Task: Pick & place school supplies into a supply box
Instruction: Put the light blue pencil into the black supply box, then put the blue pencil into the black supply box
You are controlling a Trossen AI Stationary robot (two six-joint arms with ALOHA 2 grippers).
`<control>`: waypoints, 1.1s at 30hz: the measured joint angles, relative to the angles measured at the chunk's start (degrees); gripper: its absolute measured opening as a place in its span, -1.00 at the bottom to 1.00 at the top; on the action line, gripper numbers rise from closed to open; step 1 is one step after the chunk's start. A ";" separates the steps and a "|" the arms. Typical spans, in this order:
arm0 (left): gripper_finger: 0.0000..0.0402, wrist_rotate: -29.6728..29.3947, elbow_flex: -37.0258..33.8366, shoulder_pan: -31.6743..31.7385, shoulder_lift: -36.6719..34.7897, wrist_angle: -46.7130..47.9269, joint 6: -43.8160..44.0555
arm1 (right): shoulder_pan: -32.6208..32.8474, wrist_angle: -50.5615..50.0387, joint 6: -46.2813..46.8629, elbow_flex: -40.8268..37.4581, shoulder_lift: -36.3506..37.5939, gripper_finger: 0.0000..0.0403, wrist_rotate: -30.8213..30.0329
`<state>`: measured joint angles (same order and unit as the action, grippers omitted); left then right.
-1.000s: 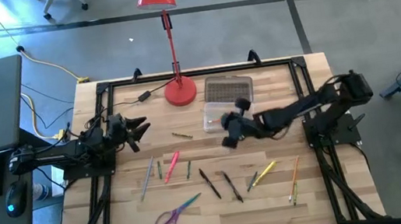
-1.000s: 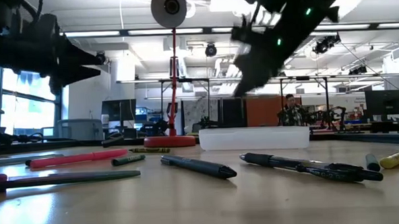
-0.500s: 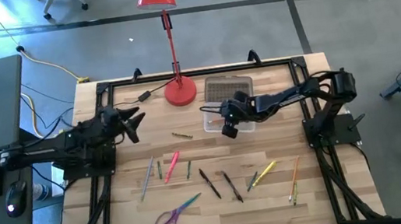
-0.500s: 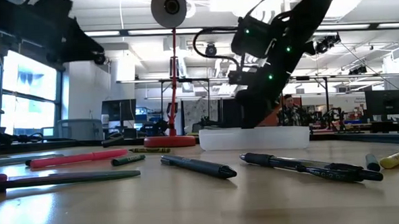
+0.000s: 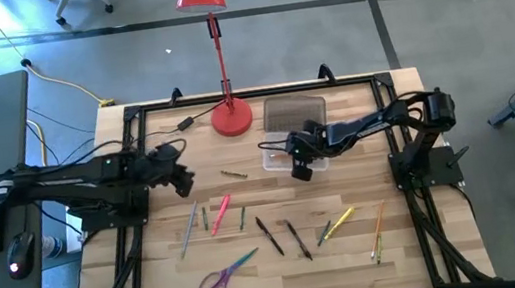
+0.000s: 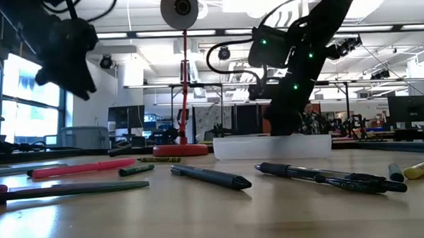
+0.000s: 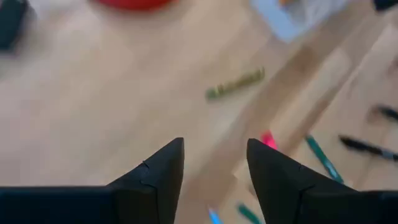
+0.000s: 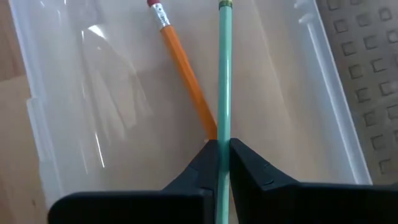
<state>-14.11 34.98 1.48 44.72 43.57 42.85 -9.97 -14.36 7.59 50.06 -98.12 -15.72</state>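
The supply box (image 5: 274, 152) is a clear open case near the table's middle, its bumpy grey lid (image 5: 294, 114) just beyond it. My right gripper (image 5: 301, 166) stands over the box, shut on a light green pencil (image 8: 224, 74). An orange pencil (image 8: 186, 81) lies on the box floor. My left gripper (image 5: 185, 178) hovers open above the table's left half, near an olive crayon (image 7: 236, 84). Markers, pens, pencils and purple-handled scissors (image 5: 220, 275) lie flat on the near half of the table. My right gripper pinches the light green pencil (image 8: 222, 134) between its two fingertips (image 8: 208, 155). The pencil runs straight out ahead of the fingers, over the box floor and across the orange pencil. Which part of the pencil is held, and whether its far end touches the floor, does not show.
A red desk lamp's round base (image 5: 231, 119) stands at the far side, left of the lid, with a cable beside it. A pink marker (image 5: 220, 213), black pens (image 5: 270, 235) and a yellow marker (image 5: 337, 222) are spread on the near half. A black frame edges the table.
My right gripper has come down over the supply box, carrying the green pencil. My left gripper has moved a little toward the table's near side and tipped downward, and is open now.
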 joint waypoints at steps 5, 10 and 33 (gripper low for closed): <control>0.04 7.82 -0.04 -0.02 5.25 4.91 7.69 | 0.05 2.82 -5.44 0.00 -0.01 -0.80 -0.73; 0.04 13.99 -0.07 -1.01 10.27 6.91 11.24 | 0.05 5.20 -8.03 0.00 -0.01 -0.62 -0.79; 0.04 14.14 0.20 -21.60 34.00 -2.19 37.77 | 0.69 6.70 -4.82 5.66 0.03 -0.41 -1.57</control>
<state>0.03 35.18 -20.12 78.72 41.38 80.62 -9.28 -7.66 2.76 55.73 -98.08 -17.30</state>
